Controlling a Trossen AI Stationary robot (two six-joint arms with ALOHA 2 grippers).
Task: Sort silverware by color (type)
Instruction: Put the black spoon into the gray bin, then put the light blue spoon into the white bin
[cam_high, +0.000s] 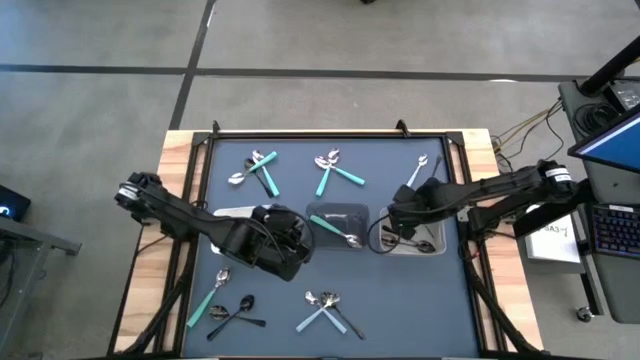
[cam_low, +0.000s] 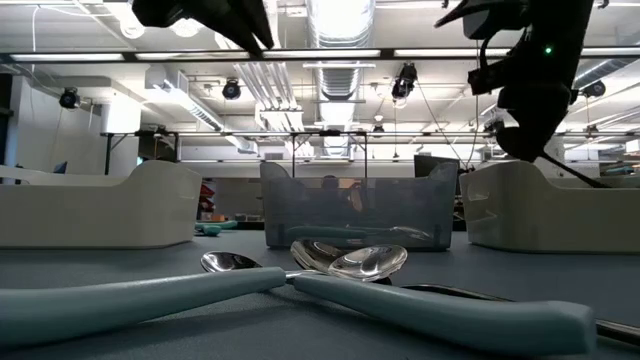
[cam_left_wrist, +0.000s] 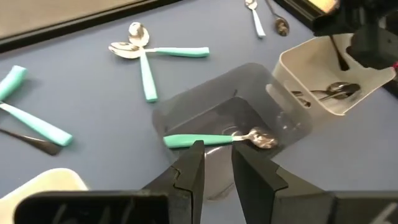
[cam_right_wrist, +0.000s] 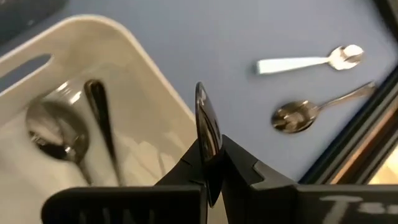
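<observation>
My right gripper (cam_right_wrist: 208, 149) hangs over the right white tray (cam_right_wrist: 124, 43), shut on a dark utensil (cam_right_wrist: 206, 118). That tray holds another dark-handled spoon (cam_right_wrist: 99, 124). My left gripper (cam_left_wrist: 217, 152) is open above the clear middle tray (cam_left_wrist: 205, 106) and touches nothing. In that tray a teal-handled spoon (cam_left_wrist: 199, 140) lies flat on the floor. In the high view the left gripper (cam_high: 288, 243) sits between the left and middle trays, and the right gripper (cam_high: 398, 218) sits at the right tray's left end. My right gripper pinches the dark utensil between its two fingers, coming from above and pointing down. One dark rounded end (cam_right_wrist: 204, 102) sticks out past the fingertips, seen edge-on. The utensil is lifted clear above the white tray. Its other end is hidden by the fingers.
Loose silverware lies in crossed groups on the blue mat: far left (cam_high: 258, 168), far middle (cam_high: 335, 170), far right (cam_high: 420, 168), near left (cam_high: 222, 300), near middle (cam_high: 328, 305). The left white tray (cam_high: 225, 213) is partly under my left arm. A raised black frame (cam_high: 330, 133) borders the mat.
</observation>
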